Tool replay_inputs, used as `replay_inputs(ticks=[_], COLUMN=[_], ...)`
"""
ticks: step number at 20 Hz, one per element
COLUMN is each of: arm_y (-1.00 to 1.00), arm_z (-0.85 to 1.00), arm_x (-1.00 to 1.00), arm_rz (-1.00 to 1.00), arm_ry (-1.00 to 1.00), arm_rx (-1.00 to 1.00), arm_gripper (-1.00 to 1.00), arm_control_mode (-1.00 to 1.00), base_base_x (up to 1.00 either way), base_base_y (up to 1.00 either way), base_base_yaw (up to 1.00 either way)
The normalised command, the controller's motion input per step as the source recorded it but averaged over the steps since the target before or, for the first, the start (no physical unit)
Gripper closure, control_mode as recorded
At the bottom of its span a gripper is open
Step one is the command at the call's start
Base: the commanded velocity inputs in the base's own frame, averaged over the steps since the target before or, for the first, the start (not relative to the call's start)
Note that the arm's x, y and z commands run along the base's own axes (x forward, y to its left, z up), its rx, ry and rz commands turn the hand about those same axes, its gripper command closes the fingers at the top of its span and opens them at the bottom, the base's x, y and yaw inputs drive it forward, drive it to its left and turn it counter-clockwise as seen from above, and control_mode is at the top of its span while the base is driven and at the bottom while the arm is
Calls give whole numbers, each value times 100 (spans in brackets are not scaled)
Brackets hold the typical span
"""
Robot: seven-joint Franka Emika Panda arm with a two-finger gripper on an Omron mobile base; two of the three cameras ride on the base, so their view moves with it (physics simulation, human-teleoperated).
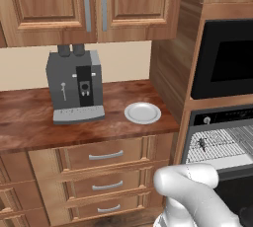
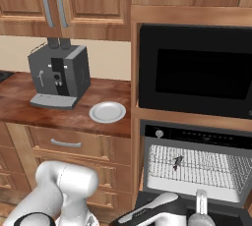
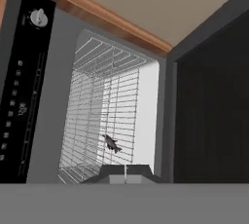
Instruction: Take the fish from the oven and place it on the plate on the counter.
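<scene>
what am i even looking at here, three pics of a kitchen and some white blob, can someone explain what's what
The white blob is a robot arm on a base that can drive, in a computer-rendered kitchen. Two pictures come from cameras on that base, one behind the arm to its left and one to its right, so they show the same scene from two sides. The third comes from a camera on the arm's hand, tilted, looking into the open oven.

On the oven's wire rack lies a tiny dark fish. On the reddish wooden counter stand a grey coffee machine and a small pale plate, which has nothing on it. Above the oven sits a black-fronted appliance.

The tool at the arm's end is shut, holds nothing, and points at the fish.
</scene>
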Motion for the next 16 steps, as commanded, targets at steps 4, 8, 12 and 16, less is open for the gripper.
replay_inputs(ticks=[4, 8, 12, 16], arm_y=[12, 1, 0, 14], arm_z=[-15, -13, -16, -4], arm_x=[61, 32, 11, 3], arm_rz=[0, 0, 0, 0], arm_ry=[1, 0, -1, 0], arm_rx=[-12, -3, 0, 0], arm_gripper=[100, 100, 100, -100], arm_control_mode=[-100, -100, -100, -100], base_base_x=[0, 0, 0, 0], base_base_y=[0, 0, 0, 0], base_base_yaw=[0, 0, 0, 0])
